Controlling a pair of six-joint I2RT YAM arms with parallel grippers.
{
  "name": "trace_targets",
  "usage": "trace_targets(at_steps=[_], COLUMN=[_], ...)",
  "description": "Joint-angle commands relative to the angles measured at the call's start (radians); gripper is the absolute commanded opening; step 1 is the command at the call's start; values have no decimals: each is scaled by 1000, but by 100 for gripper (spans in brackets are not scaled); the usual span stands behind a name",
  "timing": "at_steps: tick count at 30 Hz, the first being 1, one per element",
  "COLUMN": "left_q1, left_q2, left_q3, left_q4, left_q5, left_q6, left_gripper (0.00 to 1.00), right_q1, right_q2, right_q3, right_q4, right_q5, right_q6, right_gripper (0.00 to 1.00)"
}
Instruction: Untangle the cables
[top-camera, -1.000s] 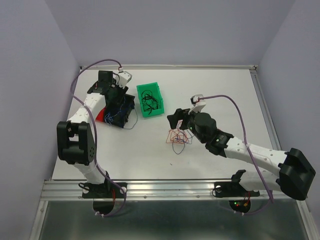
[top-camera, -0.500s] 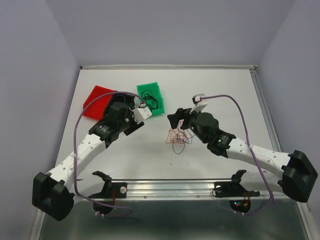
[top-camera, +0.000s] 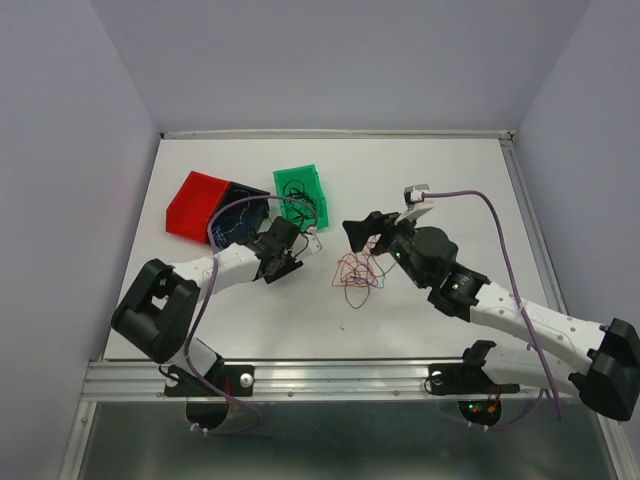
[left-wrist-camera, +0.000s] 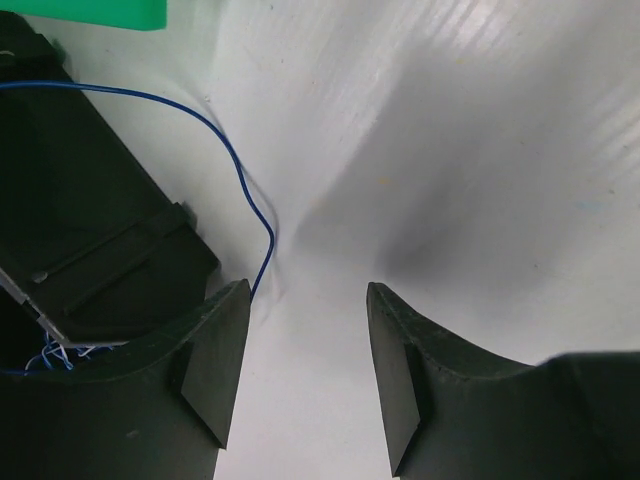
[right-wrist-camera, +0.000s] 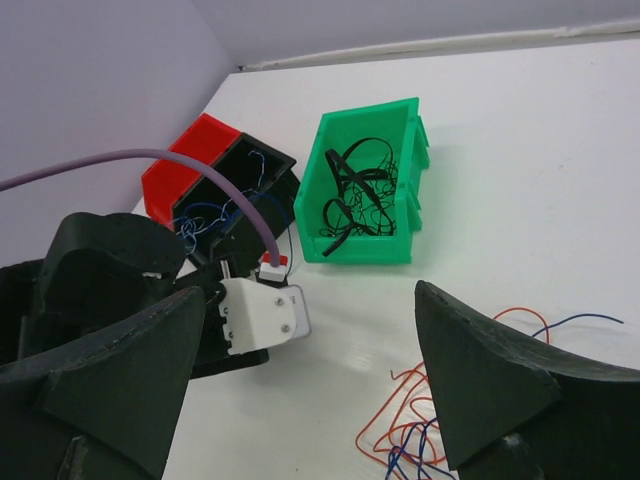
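Lavender walls (top-camera: 330, 60) close in the white counter (top-camera: 450, 180) on 3 sides. Your 2 arms reach in from the near edge. The right arm (top-camera: 500, 310) stretches in from the right toward the middle, and the left arm (top-camera: 225, 268) is folded low across the left half of the counter.

3 bins sit in a row at the far left. The red bin (top-camera: 192, 200) is outermost and the black bin (top-camera: 240, 200) is pressed against it. The green bin (top-camera: 300, 178) stands just beside the black one, toward the centre.

Your right tool (top-camera: 368, 228) hangs over the middle of the counter with its jaws spread wide and nothing between them. Your left tool (left-wrist-camera: 305, 295) is low over the counter by the black bin, its jaws parted about halfway and empty.

The red and blue cables (top-camera: 358, 270) lie in a loose clump on the bare counter, just on the near side of the right tool and not touching it. The black cables (top-camera: 300, 205) are coiled inside the green bin. The blue cables (top-camera: 228, 228) are bunched in the black bin. 1 blue strand (left-wrist-camera: 255, 200) trails out of the black bin across the counter and ends right beside the left tool's left finger, not between the jaws.
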Motion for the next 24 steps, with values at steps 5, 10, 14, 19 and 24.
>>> trace_targets(at_steps=[5,10,14,19,24], left_q1=[2,22,88,169,186], left_q2=[115,170,207,241,271], left_q3=[87,110,141,173,196], left_q4=[108,130,116,70,1], left_q5=[-101,-79,13,156,275], left_q6=[-49,-41,-26,-6,18], left_gripper=[60,58,56,50,43], right_q1=[7,7,7,7,7], right_q2=[-20,-20,-25,-23,-17], right_q3=[-1,-1,-5,-5,-3], right_q4=[25,25,25,25,25], right_q5=[13,12,10,12,13], right_q6=[-12,-10,-10,-9,-7], right_gripper=[90,90,90,90,90])
